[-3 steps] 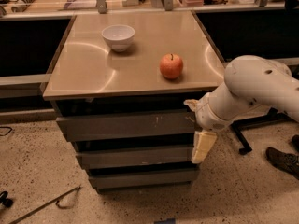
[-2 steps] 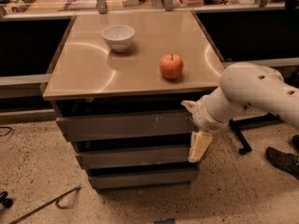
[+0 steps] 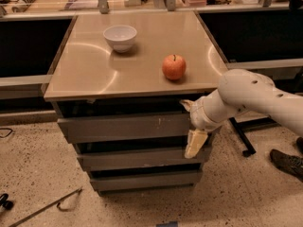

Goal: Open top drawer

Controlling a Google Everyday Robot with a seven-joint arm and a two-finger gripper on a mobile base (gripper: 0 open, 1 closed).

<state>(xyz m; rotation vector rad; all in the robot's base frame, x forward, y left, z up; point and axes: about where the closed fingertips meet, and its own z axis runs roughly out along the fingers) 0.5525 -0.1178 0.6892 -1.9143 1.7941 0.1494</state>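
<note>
The top drawer (image 3: 123,126) is the widest grey front under the tan tabletop, with small pale scratches right of centre. It looks closed or nearly closed. My gripper (image 3: 195,143) hangs from the white arm (image 3: 246,98) at the drawer stack's right end, in front of the top drawer's right edge and reaching down over the second drawer (image 3: 137,157). One pale finger (image 3: 194,144) points downward. I cannot tell whether it touches the drawer.
A white bowl (image 3: 120,37) and a red apple (image 3: 173,66) sit on the tabletop (image 3: 94,70). A third drawer (image 3: 142,179) is lowest. A dark shoe (image 3: 286,162) and a chair leg (image 3: 241,136) are at right. A thin metal rod (image 3: 42,207) lies on the speckled floor.
My arm and gripper have shifted slightly left, closer to the right end of the drawer fronts. The drawers, bowl and apple have not moved.
</note>
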